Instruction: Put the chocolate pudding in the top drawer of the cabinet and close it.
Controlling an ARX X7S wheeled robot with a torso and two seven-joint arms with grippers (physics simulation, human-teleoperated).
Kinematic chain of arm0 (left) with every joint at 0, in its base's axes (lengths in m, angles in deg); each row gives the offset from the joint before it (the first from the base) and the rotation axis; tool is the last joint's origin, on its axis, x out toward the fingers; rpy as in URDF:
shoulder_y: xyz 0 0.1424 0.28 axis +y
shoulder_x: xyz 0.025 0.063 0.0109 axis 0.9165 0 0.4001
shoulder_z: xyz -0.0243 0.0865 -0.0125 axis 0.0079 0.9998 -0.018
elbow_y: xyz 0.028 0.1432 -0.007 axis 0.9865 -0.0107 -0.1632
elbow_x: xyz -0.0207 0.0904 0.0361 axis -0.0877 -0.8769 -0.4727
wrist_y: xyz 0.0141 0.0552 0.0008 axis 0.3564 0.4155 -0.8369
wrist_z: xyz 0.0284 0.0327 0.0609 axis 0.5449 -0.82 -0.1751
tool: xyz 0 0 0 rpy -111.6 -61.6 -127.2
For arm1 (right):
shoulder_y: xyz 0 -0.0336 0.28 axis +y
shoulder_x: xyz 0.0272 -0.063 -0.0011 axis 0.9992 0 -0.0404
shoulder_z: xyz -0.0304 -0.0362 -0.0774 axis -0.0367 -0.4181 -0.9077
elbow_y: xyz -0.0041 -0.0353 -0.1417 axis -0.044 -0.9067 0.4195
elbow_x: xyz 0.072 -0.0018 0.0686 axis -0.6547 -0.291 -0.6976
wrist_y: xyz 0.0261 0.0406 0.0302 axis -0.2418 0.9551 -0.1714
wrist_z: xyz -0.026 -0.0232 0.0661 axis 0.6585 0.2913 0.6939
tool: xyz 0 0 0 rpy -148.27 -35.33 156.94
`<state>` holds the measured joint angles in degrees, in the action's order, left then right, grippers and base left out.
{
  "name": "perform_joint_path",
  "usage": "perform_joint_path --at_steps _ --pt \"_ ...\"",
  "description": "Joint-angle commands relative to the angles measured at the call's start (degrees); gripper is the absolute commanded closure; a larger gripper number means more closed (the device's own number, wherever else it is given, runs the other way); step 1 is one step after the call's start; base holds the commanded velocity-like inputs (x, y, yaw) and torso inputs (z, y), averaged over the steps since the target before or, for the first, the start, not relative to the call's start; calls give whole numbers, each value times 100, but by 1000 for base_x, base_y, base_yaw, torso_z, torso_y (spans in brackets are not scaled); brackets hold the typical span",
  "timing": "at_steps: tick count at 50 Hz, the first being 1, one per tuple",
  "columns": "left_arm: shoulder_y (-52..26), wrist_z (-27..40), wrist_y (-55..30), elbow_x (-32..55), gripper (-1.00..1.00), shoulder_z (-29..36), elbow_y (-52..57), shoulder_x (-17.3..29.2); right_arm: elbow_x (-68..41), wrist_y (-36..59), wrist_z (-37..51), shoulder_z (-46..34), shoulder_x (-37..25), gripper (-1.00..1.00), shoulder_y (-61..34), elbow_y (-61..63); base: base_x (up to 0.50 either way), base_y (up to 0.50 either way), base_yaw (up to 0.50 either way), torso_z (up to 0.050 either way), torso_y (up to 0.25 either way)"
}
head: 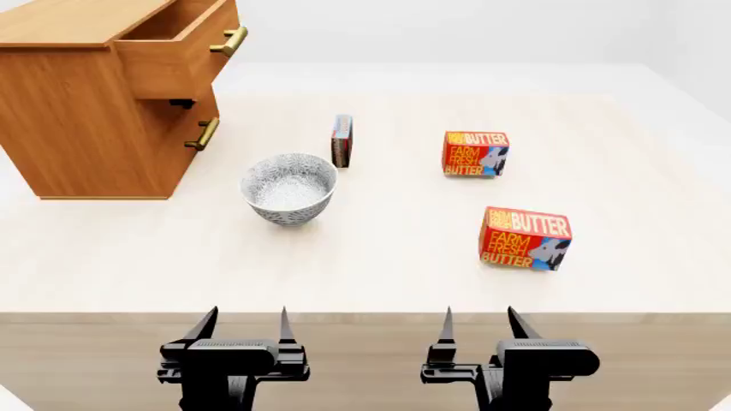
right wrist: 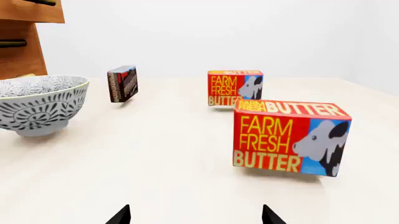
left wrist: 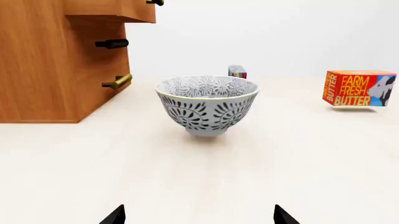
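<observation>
The chocolate pudding (head: 341, 140) is a slim upright carton standing mid-table, just beyond the patterned bowl; it also shows as the pudding (right wrist: 122, 83) and peeks over the bowl's rim as the pudding (left wrist: 237, 71). The cabinet (head: 80, 111) stands at the far left, its top drawer (head: 183, 47) pulled open with a brass bar handle. My left gripper (head: 243, 325) and right gripper (head: 478, 324) hover side by side over the near table edge, both open with nothing between their fingers, far from the carton.
A grey patterned bowl (head: 289, 187) sits between my left gripper and the pudding. Two Farm Fresh Butter boxes stand to the right, one farther (head: 475, 153) and one nearer (head: 525, 237). The lower drawer's brass handle (head: 204, 134) juts from the cabinet front.
</observation>
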<state>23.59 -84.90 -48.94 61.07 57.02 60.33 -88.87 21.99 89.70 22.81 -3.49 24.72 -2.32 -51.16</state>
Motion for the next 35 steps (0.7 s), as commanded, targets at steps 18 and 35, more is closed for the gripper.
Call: perform_joint_path --at_steps 18,35 --pt "165 -8 1218 235 -100 614 -196 451 -222 136 336 -421 -368 -100 -26 23 0 0 0 6 0" --pt "129 -6 1263 456 -100 761 -238 590 -371 138 400 -574 -511 -100 9 139 0 0 0 50 0"
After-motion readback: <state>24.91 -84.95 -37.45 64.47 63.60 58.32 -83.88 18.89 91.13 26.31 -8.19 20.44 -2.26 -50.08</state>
